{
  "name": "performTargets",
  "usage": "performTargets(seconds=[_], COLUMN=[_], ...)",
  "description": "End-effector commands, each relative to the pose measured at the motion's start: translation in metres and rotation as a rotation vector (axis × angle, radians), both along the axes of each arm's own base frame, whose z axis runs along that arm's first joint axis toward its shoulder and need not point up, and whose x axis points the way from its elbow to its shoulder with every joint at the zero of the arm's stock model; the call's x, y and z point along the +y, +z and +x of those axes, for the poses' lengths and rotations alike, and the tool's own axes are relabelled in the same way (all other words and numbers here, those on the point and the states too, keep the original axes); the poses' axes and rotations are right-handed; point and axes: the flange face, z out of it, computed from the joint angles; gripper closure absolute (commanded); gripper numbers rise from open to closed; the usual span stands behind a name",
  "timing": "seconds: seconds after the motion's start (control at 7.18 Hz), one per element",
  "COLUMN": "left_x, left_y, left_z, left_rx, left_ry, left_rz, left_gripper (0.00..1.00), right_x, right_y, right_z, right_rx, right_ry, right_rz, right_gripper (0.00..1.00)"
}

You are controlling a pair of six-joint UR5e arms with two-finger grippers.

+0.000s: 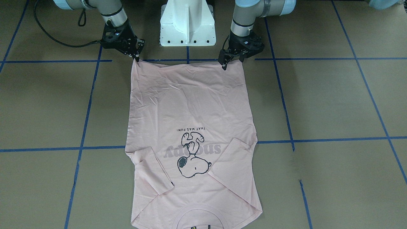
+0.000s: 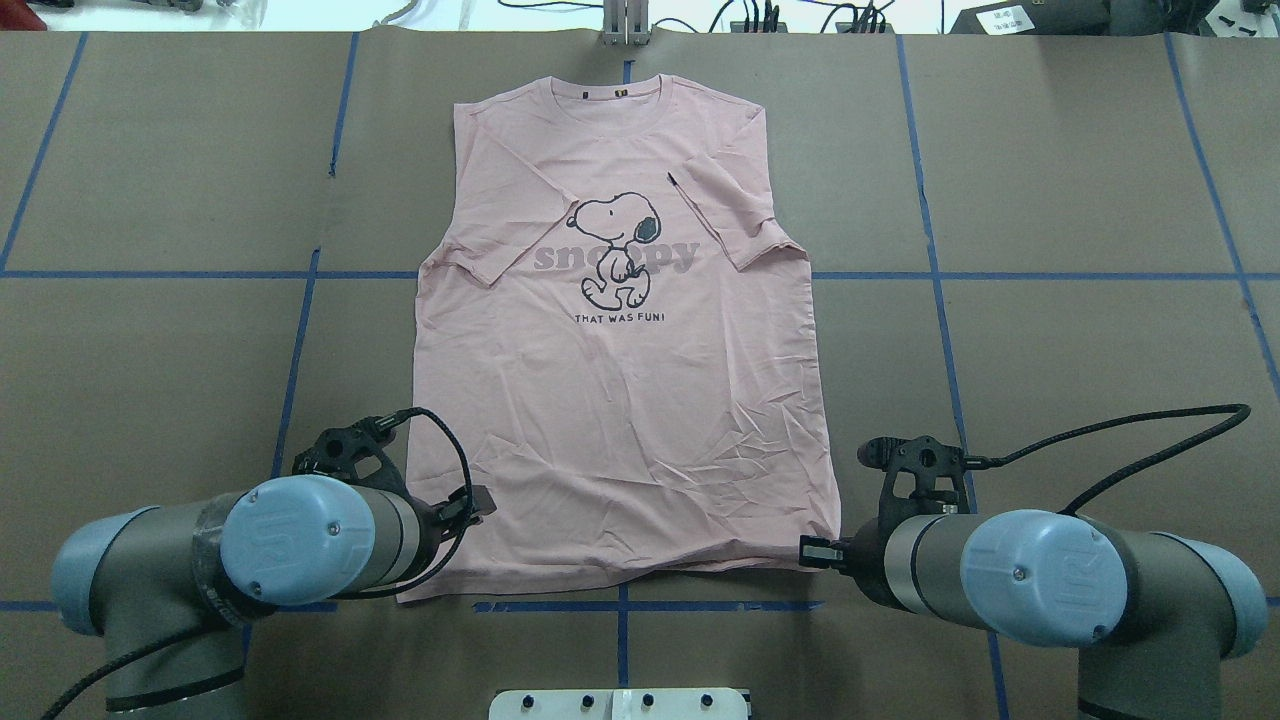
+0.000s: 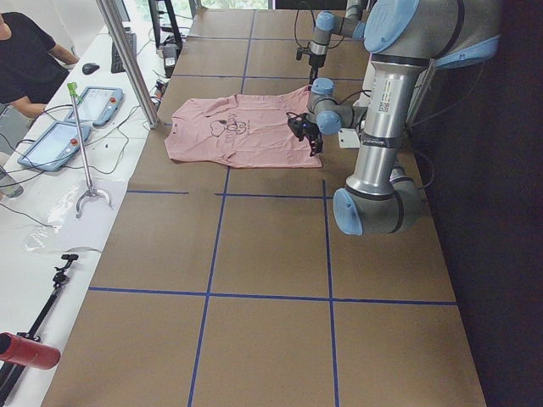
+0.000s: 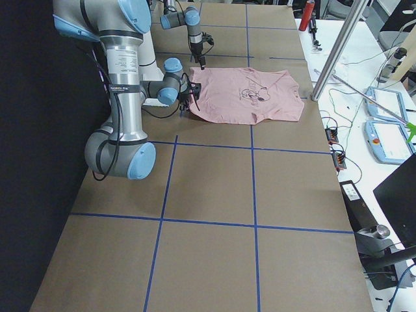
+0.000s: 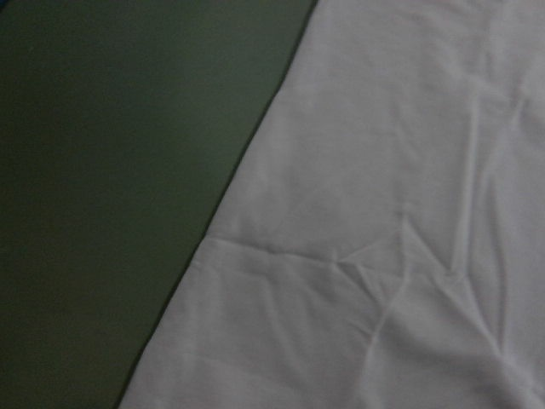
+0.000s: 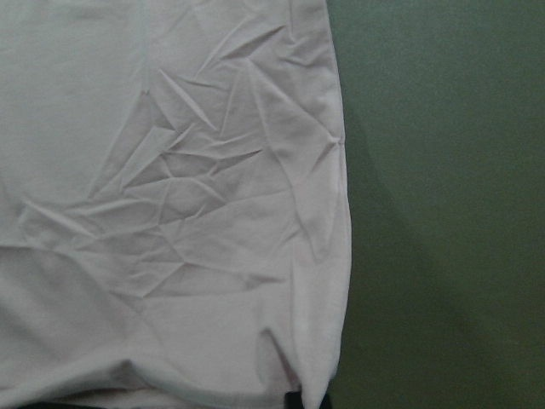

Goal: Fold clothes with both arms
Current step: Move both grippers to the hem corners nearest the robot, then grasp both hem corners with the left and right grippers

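Note:
A pale pink T-shirt [image 1: 190,105] lies flat on the brown table, print side up, with both sleeves folded in over the chest; it also shows in the overhead view [image 2: 620,400]. The collar points away from the robot and the hem lies nearest the base. My right gripper [image 1: 137,58] is shut on one hem corner, and a dark fingertip [image 6: 294,400] shows at that corner in the right wrist view. My left gripper [image 1: 224,65] is open above the hem near the other corner. The left wrist view shows only fabric [image 5: 383,213] and table.
The white pedestal base [image 1: 187,25] stands just behind the hem. Blue tape lines [image 1: 190,59] grid the table. A metal pole [image 3: 127,59] stands at the table's far edge beyond the collar. Tablets [image 3: 51,140] and an operator [image 3: 25,59] are on the side bench.

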Motion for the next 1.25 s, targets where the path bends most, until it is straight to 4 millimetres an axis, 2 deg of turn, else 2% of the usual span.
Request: performTargets(seconds=[0.0,0.28,0.7,0.84,1.11], left_x=[0.017,0.028,0.031,0.031,0.031], left_y=[0.031,0.039,0.042,0.041,0.035], left_z=[0.0,0.007,0.015,0.014,0.013], left_rx=[-0.054,-0.071,-0.079,-0.076,-0.065], left_ry=[0.004,0.022,0.028,0.028,0.03], left_rz=[-0.025,-0.032,-0.036,-0.037,-0.036], left_gripper=[0.0,0.0,0.04,0.16,0.76], right_x=[0.0,-0.002,-0.002,-0.002,-0.004], right_y=[-0.001,-0.003,-0.005,-0.005,-0.004], right_z=[-0.001,0.0,0.0,0.0,0.003], right_rx=[-0.002,-0.006,-0.009,-0.009,-0.009], right_ry=[0.0,0.003,0.002,0.002,0.008], right_rz=[0.0,0.001,0.001,0.001,0.001], right_gripper=[1.0,1.0,1.0,1.0,1.0])
